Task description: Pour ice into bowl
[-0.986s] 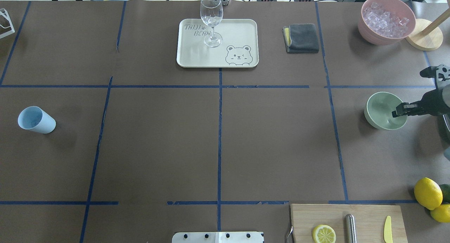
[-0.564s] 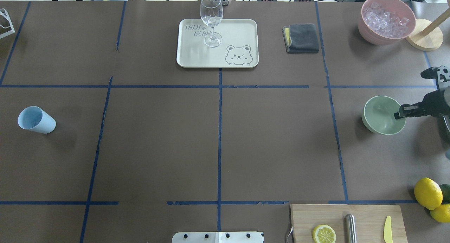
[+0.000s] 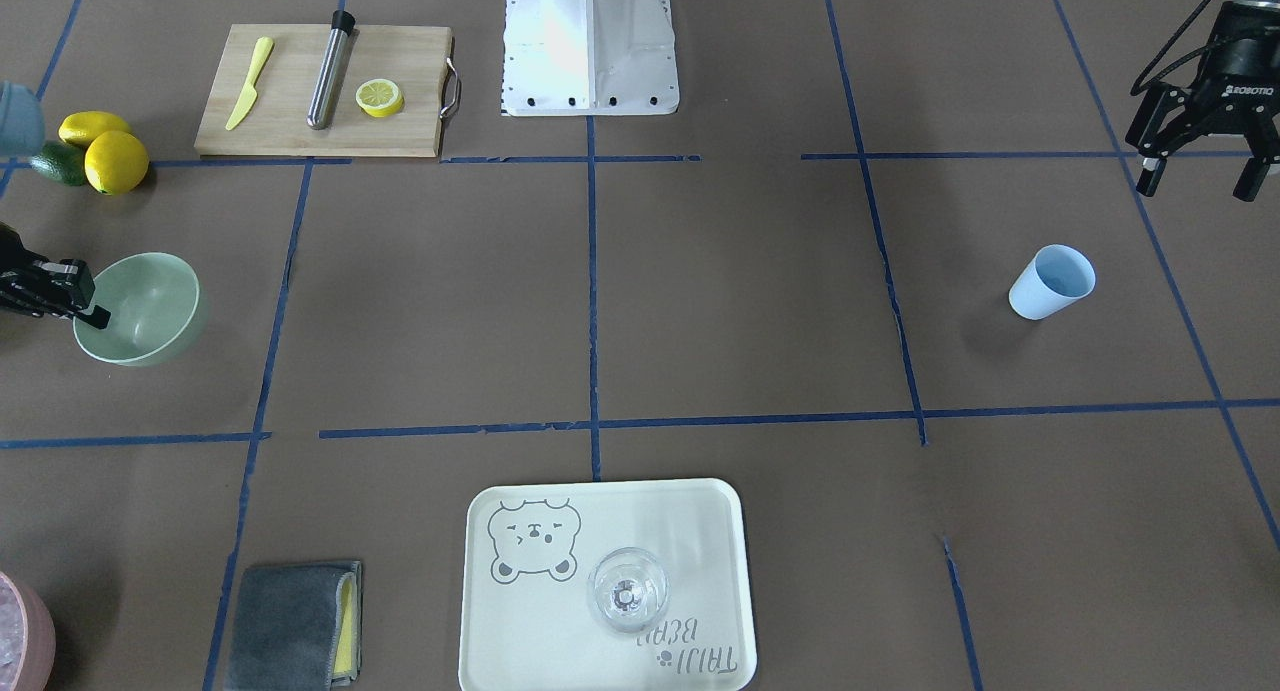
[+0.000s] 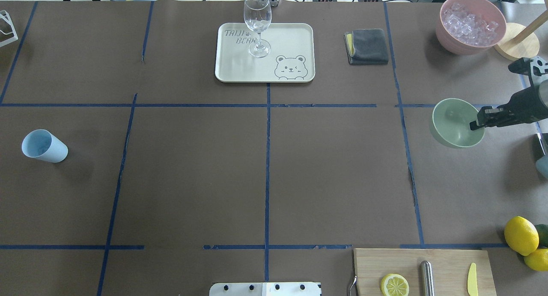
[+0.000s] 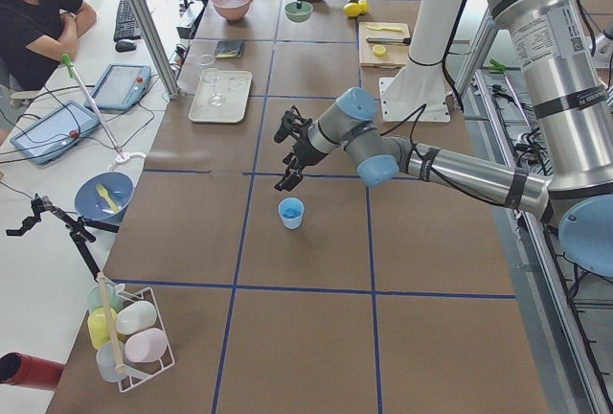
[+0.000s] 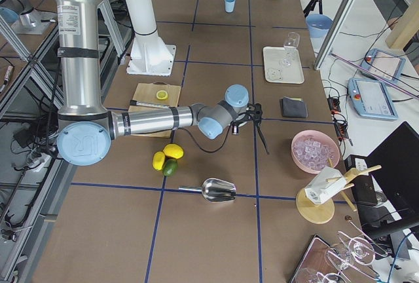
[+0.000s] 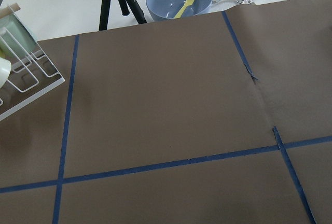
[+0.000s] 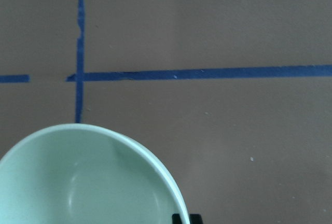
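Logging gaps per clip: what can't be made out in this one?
Fingers of the right gripper on the bowl: cut off by the right wrist view's bottom edge; small in the overhead.
The ice: the front-facing view's corner crops the pink container.
The left gripper: outside the overhead frame; its wrist view shows no fingers.

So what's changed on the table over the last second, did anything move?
The right gripper, shut on the rim of the bowl, has carried it away from the robot, toward the pink container that holds the ice, and slightly toward the table's middle. Nothing was let go. The blue cup, glass, tray, cloth and cutting board stayed put.
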Motion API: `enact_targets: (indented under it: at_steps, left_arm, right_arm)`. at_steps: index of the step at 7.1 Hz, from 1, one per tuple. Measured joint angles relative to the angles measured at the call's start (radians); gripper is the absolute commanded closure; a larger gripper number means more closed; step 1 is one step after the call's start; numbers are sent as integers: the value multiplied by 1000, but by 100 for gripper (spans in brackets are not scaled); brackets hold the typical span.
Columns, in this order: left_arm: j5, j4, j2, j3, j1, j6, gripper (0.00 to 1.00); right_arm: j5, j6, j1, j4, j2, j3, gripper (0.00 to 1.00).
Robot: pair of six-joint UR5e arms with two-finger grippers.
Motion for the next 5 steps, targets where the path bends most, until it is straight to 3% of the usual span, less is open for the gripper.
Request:
enact_targets:
  at_steps: [2,5]
  left_arm:
    - [115,-113,86,3,123,-126,0]
    - [389,-143,121,37,399,-400,0]
  right_arm:
    - [-20,202,-85,-63,96,67,100]
    - [-143,493,-275,-101,257,85,100]
